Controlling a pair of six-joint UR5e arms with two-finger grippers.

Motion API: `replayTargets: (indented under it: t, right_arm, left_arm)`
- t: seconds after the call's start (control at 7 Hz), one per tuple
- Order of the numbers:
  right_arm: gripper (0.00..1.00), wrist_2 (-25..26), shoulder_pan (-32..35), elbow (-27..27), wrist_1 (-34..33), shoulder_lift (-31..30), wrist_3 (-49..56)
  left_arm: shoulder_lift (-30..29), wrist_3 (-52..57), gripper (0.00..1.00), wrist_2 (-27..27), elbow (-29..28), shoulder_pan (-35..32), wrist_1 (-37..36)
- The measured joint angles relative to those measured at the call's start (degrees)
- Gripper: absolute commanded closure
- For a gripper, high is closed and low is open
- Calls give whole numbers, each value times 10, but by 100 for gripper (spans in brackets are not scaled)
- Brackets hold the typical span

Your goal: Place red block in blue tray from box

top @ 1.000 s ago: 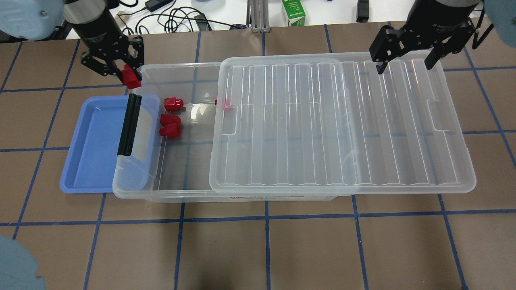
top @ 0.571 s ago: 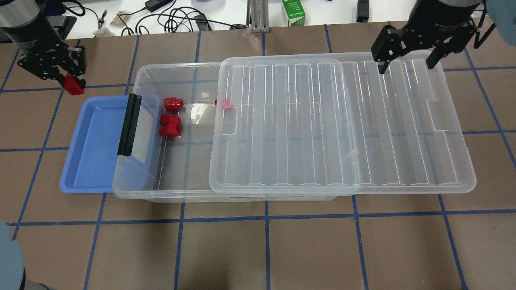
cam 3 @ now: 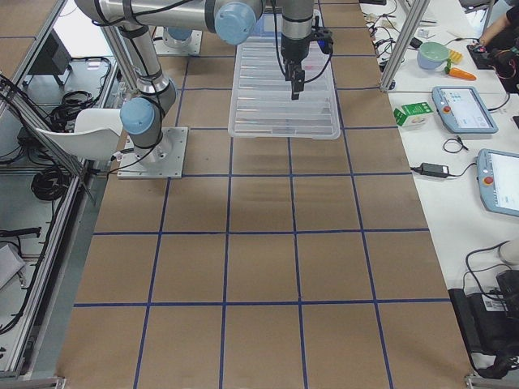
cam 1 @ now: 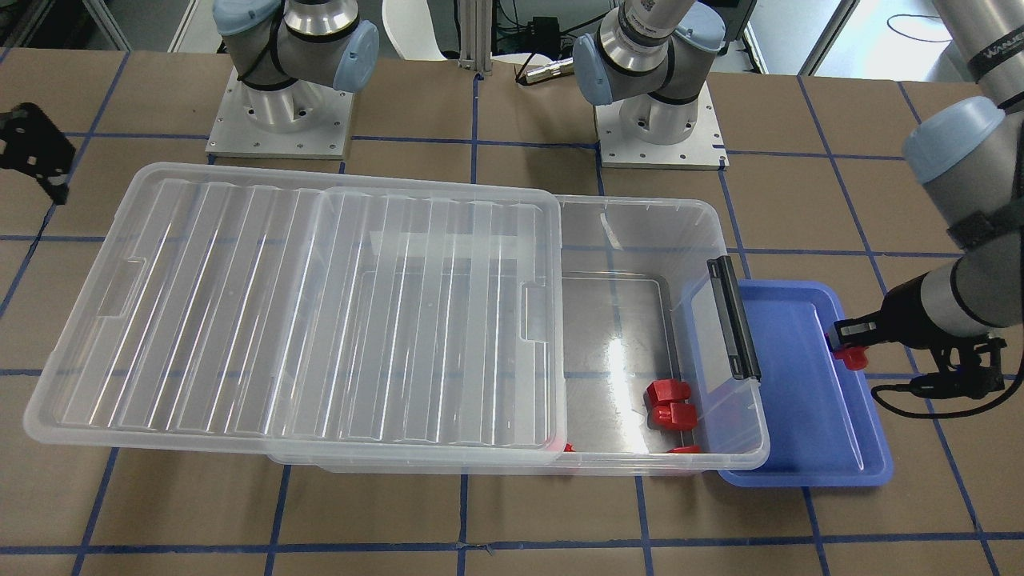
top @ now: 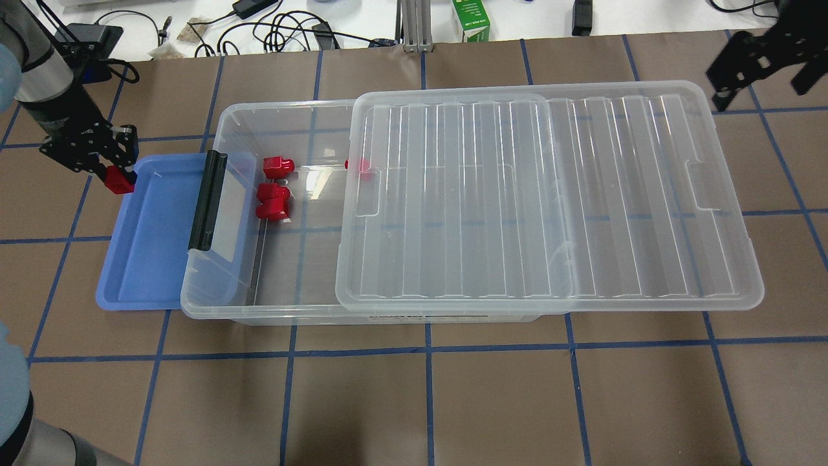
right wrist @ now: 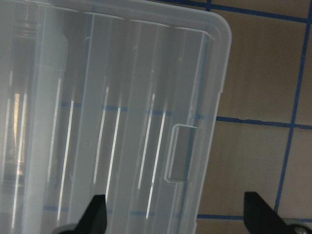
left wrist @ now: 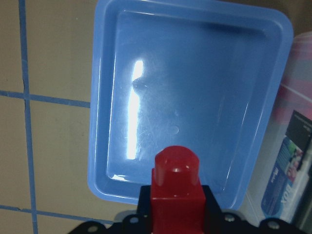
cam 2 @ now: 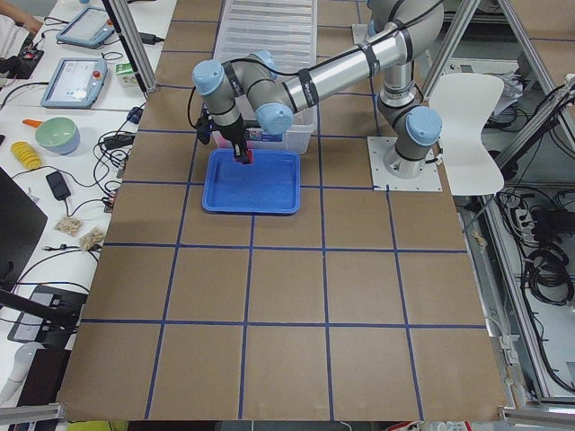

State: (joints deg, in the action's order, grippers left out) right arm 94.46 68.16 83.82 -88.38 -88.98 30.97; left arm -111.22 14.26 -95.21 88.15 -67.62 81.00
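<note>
Gripping red block [top: 119,180] over blue tray [top: 154,249] edge

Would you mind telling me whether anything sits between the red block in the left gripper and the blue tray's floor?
Nothing visible does. The left gripper holds the red block by the blue tray's outer rim, and the tray floor shows bare. The box overlaps only the tray's opposite end.

left end effector [top: 118,176] brought red block [top: 120,182] to edge of blue tray [top: 149,259]; right end effector [top: 758,95] withdrew.
</note>
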Motion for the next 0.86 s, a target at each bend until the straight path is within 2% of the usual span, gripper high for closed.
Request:
replayTargets:
  t: [0.29,0.86]
  right_arm:
    - [0,-5,-87,9,0,1,65]
    - [0,-10,-108,122,-128,43,63]
  left_arm:
    - [-27,9,100,1,29,0,-40]
    - [-81,23,100,5,33,0,-81]
